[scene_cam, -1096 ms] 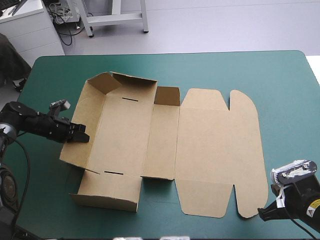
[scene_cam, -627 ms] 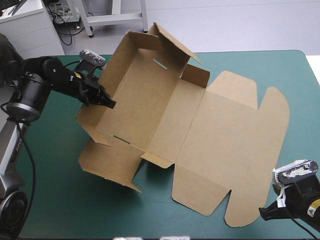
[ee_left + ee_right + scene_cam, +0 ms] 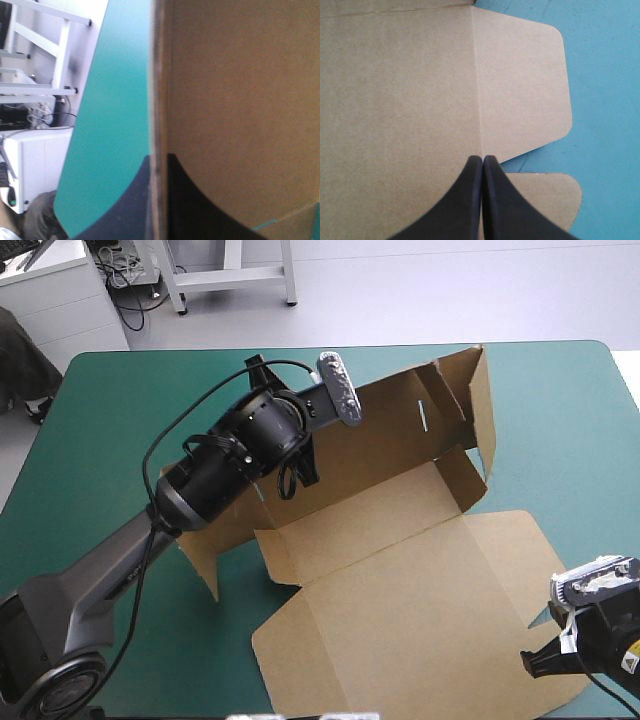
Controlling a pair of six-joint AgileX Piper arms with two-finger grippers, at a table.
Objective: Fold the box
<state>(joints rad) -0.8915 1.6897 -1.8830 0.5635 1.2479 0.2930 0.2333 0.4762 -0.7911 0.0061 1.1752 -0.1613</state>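
In the high view the left arm is seen running from the lower left of the frame up to the centre, where the left gripper (image 3: 297, 478) is set against a raised wall of the brown box (image 3: 400, 600). How the fingers stand there is hidden by the wrist. This is settled by the left wrist view, in which the edge of the board is seen end-on between the two black fingers (image 3: 200, 215), one on each face, so that the gripper (image 3: 159, 159) is clamped on the sheet. The teal-green cover (image 3: 120, 100) is shown beside it. Back in the high view, the tray half of the box is held tilted up at the upper centre, with a narrow slot (image 3: 423, 415) cut in one upright wall. The lid panel (image 3: 430, 640) is spread flat toward the lower right on the teal-green cover (image 3: 120, 390). At the lower right corner the right gripper (image 3: 527, 665) is placed at the lid's edge. Its state is made plain only by the right wrist view, where the gripper (image 3: 483, 159) is shown with its fingers pressed together in one pointed arch over the brown board, nothing between them. Ahead of it a rounded flap (image 3: 525, 90) is shown, and a second rounded flap (image 3: 545, 200) lies beside the fingers.
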